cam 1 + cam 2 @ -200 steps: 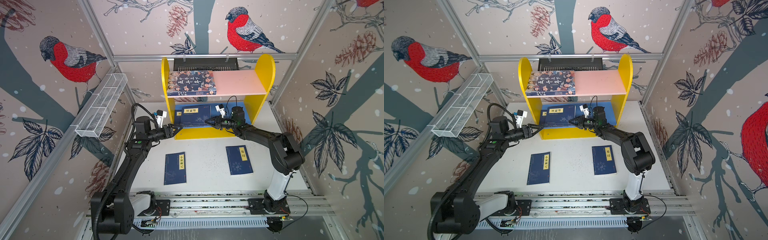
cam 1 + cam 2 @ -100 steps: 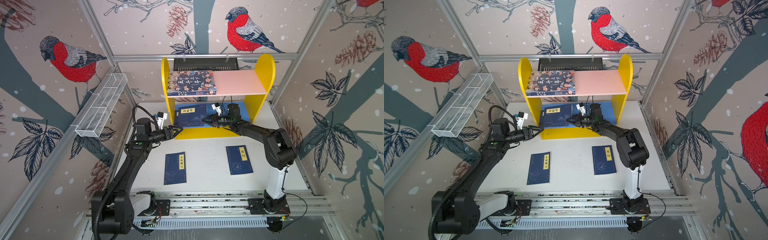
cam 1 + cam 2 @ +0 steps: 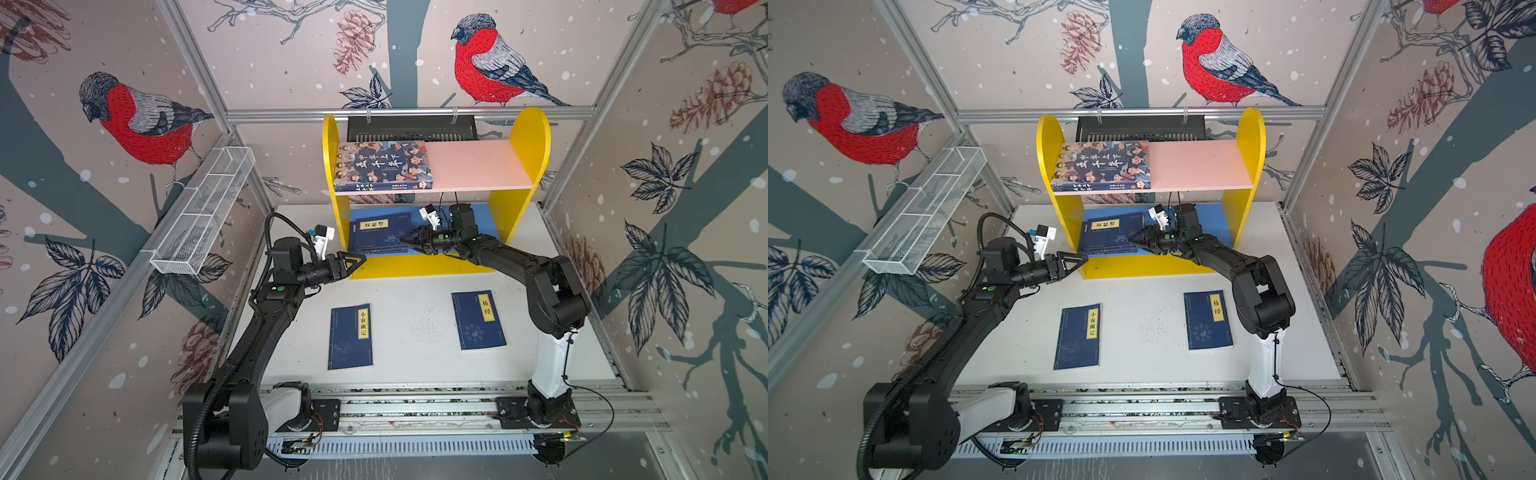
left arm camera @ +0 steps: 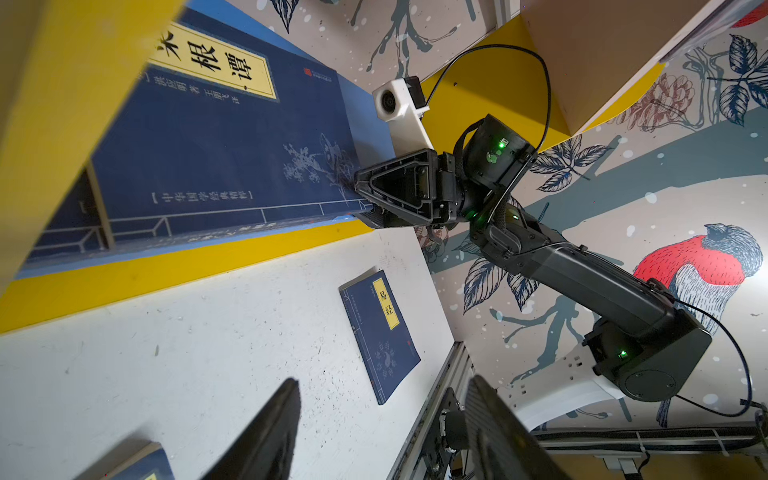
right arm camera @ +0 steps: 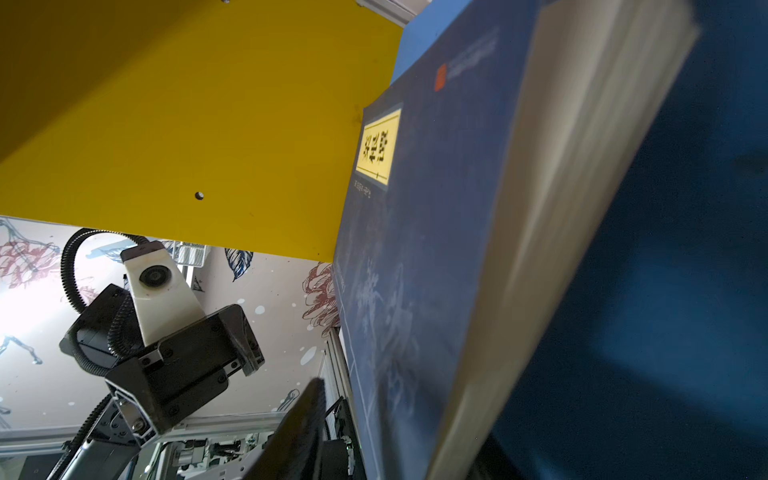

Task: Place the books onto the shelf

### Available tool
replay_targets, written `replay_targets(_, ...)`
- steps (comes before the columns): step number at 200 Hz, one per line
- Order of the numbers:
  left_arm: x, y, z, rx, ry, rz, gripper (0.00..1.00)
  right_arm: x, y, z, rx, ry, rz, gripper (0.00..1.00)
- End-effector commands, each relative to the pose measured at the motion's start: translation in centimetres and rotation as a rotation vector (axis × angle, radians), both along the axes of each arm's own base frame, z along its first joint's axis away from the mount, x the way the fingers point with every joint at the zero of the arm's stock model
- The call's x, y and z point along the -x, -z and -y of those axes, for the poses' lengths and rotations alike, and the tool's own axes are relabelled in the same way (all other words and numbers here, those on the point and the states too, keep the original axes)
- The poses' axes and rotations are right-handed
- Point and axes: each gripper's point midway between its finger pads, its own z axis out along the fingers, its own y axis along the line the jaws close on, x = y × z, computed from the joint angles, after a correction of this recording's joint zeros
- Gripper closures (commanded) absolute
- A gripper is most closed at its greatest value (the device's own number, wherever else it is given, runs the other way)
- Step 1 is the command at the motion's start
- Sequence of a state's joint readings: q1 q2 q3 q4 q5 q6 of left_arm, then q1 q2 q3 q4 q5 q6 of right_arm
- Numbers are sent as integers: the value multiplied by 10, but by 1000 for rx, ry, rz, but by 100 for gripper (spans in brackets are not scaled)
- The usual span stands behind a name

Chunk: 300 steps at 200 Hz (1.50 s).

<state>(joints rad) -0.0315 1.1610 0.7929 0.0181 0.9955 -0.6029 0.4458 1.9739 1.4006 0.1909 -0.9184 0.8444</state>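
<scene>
Top views both show the yellow shelf at the back edge of the white tabletop, its rounded side panels smooth and glossy. On its pink board the thick cartoon-cover book lies flat against the left panel, and the right half of that board is bare. On the blue board a navy book with a yellow label lies flat toward the left, with bare board beside it. The right hand is at that book's near right corner. The left hand hovers just outside the shelf's front left corner, jaws spread with nothing between. A left tabletop book and a right tabletop book, both thin and navy, lie flat and well apart with open surface between them.

Left wrist view: the right hand straddles the navy book at its corner, and a second navy cover shows beneath. I cannot tell whether it pinches or sits loose.

Right wrist view: the matte cover and cream page edge fill the frame beside the yellow panel.
</scene>
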Motion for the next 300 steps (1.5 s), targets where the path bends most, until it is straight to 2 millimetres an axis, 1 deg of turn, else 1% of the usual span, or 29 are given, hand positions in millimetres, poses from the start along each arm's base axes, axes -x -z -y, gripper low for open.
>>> replay_targets(1,0,-9,1,12,14,44,36,-6,7,8,85,63,25,50)
replay_targets(31,1,-9,2,16,17,41,36,-8,7,14,129,105,35,45)
replay_targets(55,1,-10,2,19,18,40,36,-9,9,19,152,130,37,44)
replay_targets(92,1,-10,3,21,21,39,36,-18,10,31,225,212,68,44)
replay_targets(108,1,-10,3,21,21,38,36,-23,7,36,247,247,87,45)
replay_targets(138,1,-9,3,21,24,36,36,-26,-1,38,257,273,118,47)
replay_targets(170,0,-8,3,22,22,33,36,-25,-8,31,238,254,140,53)
replay_targets(216,1,-8,4,27,25,32,36,-23,-2,19,242,223,138,62)
replay_targets(238,1,-8,4,26,24,30,36,-23,2,16,248,220,134,64)
replay_targets(300,2,-9,4,28,24,38,36,-23,-2,14,247,217,145,67)
